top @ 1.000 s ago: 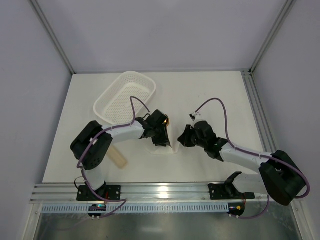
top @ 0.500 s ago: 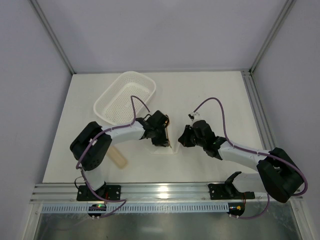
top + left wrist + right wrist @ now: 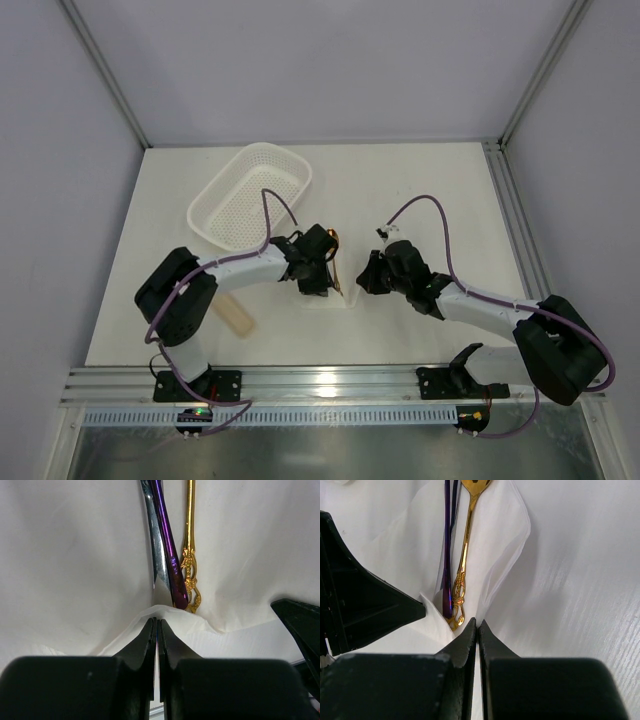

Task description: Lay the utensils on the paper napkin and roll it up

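Observation:
The utensils lie side by side on the paper napkin (image 3: 75,555): a silver handle (image 3: 156,555), a dark purple handle (image 3: 167,555) and an ornate gold spoon handle (image 3: 190,555). My left gripper (image 3: 156,621) is shut on a raised fold of the napkin's near edge, just below the handle ends. In the right wrist view the gold spoon (image 3: 467,535) and purple handle (image 3: 447,555) rest in a trough of lifted napkin (image 3: 500,535), and my right gripper (image 3: 477,622) is shut on its edge. From above, the left gripper (image 3: 330,283) and right gripper (image 3: 365,280) face each other closely across the napkin (image 3: 336,299).
A white perforated basket (image 3: 250,195) stands at the back left, behind the left arm. A flat beige slab (image 3: 238,317) lies near the left arm's base. Bare white table (image 3: 440,200) stretches to the right and rear; walls enclose three sides.
The left gripper has closed onto the napkin's edge and shifted slightly. The right gripper has hardly moved, staying shut.

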### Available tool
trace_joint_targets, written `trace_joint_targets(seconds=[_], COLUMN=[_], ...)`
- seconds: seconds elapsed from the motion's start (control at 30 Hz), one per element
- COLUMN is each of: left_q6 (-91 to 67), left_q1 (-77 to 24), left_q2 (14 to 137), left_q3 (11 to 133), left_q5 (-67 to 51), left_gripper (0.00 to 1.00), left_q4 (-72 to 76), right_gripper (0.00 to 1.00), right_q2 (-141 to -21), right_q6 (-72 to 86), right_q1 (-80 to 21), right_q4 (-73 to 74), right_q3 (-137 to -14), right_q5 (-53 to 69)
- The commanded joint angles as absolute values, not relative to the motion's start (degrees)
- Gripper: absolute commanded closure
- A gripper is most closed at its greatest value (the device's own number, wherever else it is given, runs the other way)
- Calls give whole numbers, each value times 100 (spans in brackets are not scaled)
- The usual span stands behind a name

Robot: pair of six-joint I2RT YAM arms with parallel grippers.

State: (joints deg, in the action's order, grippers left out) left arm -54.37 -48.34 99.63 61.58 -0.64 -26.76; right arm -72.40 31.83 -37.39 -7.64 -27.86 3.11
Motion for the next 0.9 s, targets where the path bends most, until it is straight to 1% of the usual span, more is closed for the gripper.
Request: trace_joint_targets(seconds=[0.0,0.13,0.37,0.57,0.87], left_q6=[-5317,-5379,-5432,-5467,-5537], left_q1=[-4869,-4860,-4869,-4869,-4860], left_q2=[9738,9782,10010,10213,10239], left_q3=[6205,6126,6380,6434,6434], left_q5=[202,237,378,290,351], left_gripper=[94,94,90,89,89], left_q4=[-2856,-2804,-2900,-2856,-2856], right_gripper=[96,96,96,96,96], right_q2=[-7216,-7181,-7216,-7216,-7558], right_q6=[3120,3059,2839,2804,2690], right_q1=[-3727,-3726,-3727,-3727,-3735], right_q4=[-800,-809,-835,-896,-1300], right_q3=[-2997,-3023,-3234,-3357,-3384], right_q5=[272,378,650,940,1476])
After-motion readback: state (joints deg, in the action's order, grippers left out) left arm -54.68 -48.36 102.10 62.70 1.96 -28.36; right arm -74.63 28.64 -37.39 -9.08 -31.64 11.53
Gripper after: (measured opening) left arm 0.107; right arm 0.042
